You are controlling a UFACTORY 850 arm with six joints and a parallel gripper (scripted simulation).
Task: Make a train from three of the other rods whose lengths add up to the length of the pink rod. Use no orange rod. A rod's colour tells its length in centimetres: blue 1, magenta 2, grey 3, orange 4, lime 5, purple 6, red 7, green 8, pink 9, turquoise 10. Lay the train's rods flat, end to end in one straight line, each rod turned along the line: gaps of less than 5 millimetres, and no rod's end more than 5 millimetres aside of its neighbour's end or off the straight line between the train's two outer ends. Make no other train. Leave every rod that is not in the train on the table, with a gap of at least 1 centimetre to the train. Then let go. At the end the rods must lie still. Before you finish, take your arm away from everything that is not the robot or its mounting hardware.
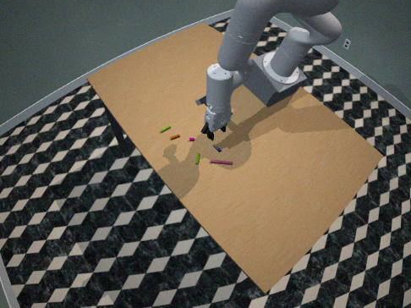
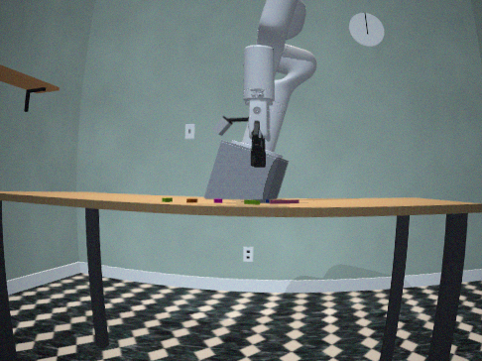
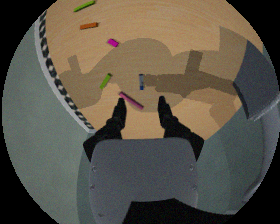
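Leftmost in the top view, a short lime-green rod (image 1: 165,129) is seen lying flat on the light wooden table top (image 1: 279,181), left of frame centre and tilted up to the right. Just to its lower right a shorter orange rod (image 1: 175,137) is laid at a similar tilt, apart from it. Further right a very short magenta rod (image 1: 192,139) is found, separate from both. Below it, a second lime-green rod (image 1: 197,158) is set nearly upright in the frame, within the arm's shadow. To its right, the long pink rod (image 1: 221,162) is laid almost level, its left end near but not touching that second rod. Above the pink rod, a grey rod and a tiny blue rod (image 1: 217,148) are seen lying end to end diagonally, apart from the others.

Over the grey and blue rods, slightly up and to the left in the frame, the black two-fingered gripper (image 1: 210,133) of the grey arm is held pointing down. In the exterior view the gripper (image 2: 258,161) is shown well above the table. In the wrist view its fingers are spread apart with nothing between them; the jaws are released.
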